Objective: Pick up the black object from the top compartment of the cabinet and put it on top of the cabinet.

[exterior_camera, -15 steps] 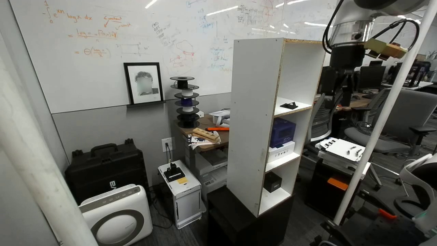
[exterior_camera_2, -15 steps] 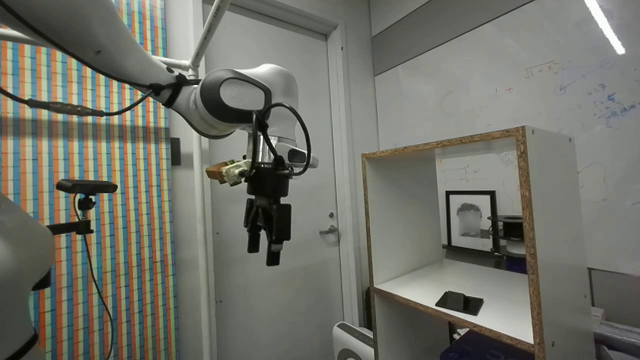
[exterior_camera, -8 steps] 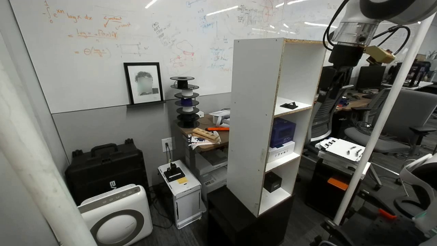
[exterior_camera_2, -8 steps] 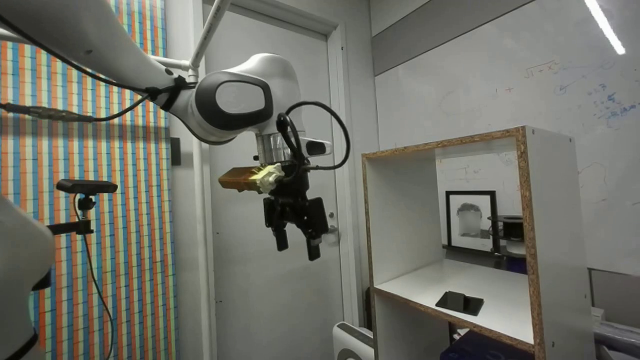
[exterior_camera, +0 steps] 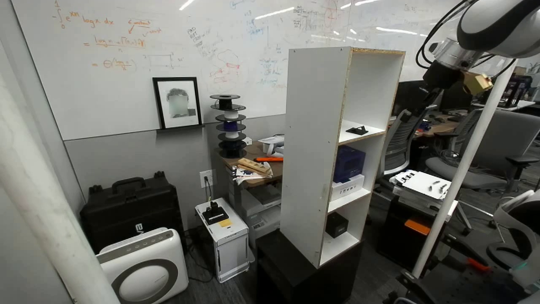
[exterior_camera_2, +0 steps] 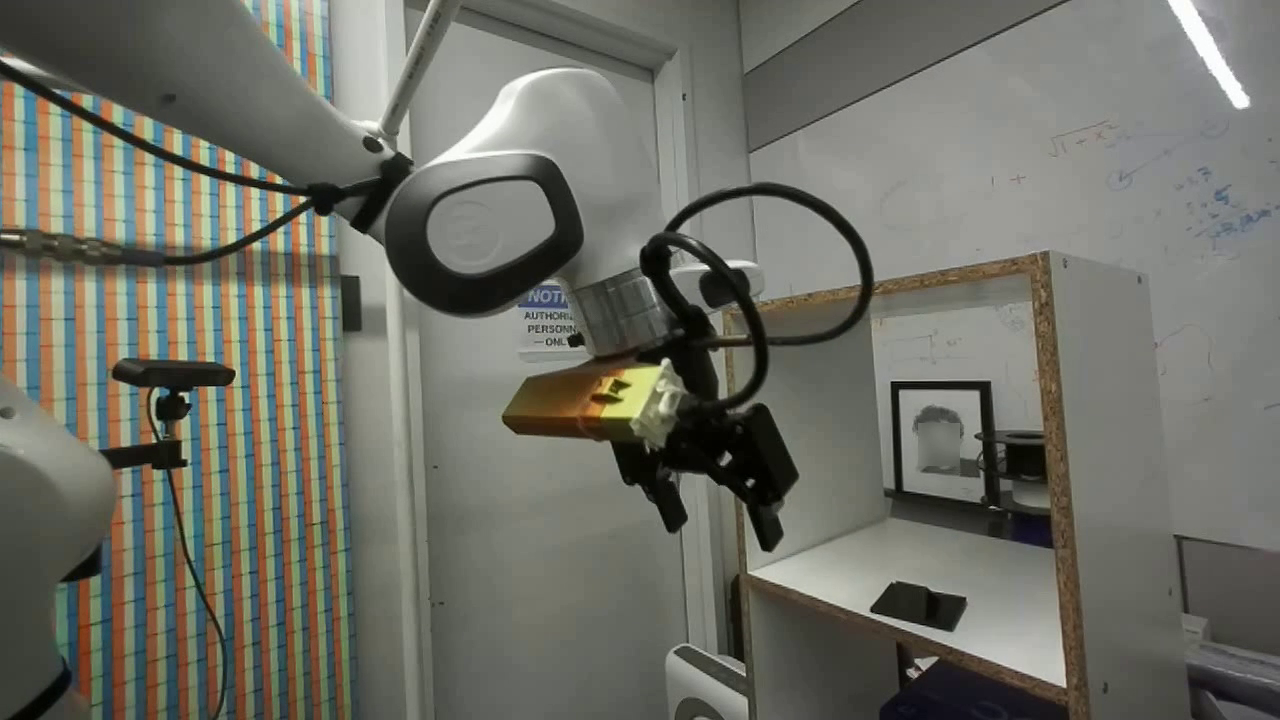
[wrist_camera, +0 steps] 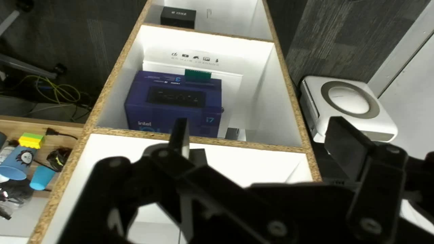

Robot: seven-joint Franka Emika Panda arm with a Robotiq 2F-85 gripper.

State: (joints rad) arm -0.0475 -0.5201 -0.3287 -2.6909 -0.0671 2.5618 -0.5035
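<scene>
Gripper [exterior_camera_2: 720, 528] tilted, spread wide. Black object [exterior_camera_2: 918, 606] lies lower than it, apart, in top compartment [exterior_camera_2: 850, 565] of cabinet [exterior_camera_2: 1115, 450].

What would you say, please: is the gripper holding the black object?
No, the gripper is open, and the black object lies apart from it, inside the cabinet.

The cabinet [exterior_camera: 314, 156] is white with speckled tan edges, the small object [exterior_camera_2: 918, 607] and end effector [exterior_camera_2: 722, 530] black, the Intel box [wrist_camera: 176, 110] deep blue, the wall covering [exterior_camera_2: 275, 480] striped with orange and blue.
</scene>
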